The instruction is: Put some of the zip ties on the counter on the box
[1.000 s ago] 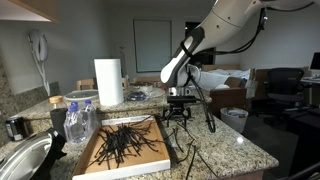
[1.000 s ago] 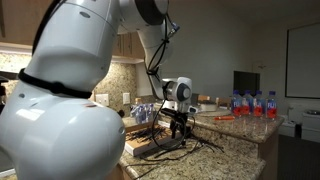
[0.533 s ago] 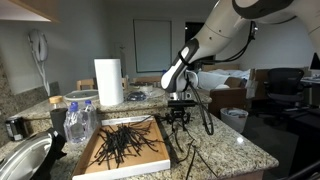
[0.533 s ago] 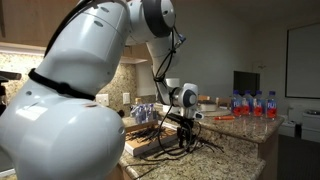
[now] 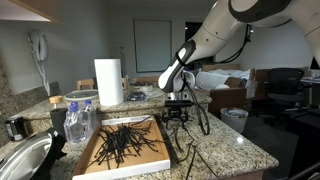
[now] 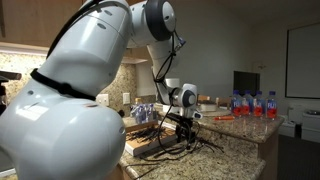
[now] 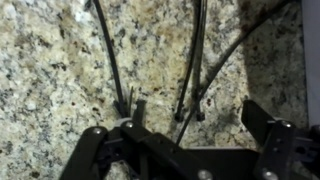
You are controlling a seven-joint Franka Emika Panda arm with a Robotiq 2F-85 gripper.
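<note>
The box (image 5: pixel 128 158) is a flat tan cardboard tray with a white rim, and a pile of black zip ties (image 5: pixel 122 141) lies in it. More zip ties (image 7: pixel 195 55) lie as thin black strips on the speckled granite counter (image 7: pixel 50 80); an exterior view shows these strips (image 5: pixel 192 150) right of the box. My gripper (image 5: pixel 177 119) hangs just above the counter beside the box, also seen in an exterior view as the gripper (image 6: pixel 180 130). In the wrist view the gripper (image 7: pixel 197 116) is open, and the ends of two or three ties lie between its fingers (image 7: pixel 258 122).
A paper towel roll (image 5: pixel 108 82) stands behind the box. Packed plastic bottles (image 5: pixel 80 120) sit at its left, and a round metal bowl (image 5: pixel 22 160) is at the near left. Water bottles (image 6: pixel 250 103) line the counter's far end. The counter edge (image 5: pixel 262 158) is close.
The gripper has come down a little towards the counter beside the box, and the arm's upper links have shifted. The ties in the box have not moved.
</note>
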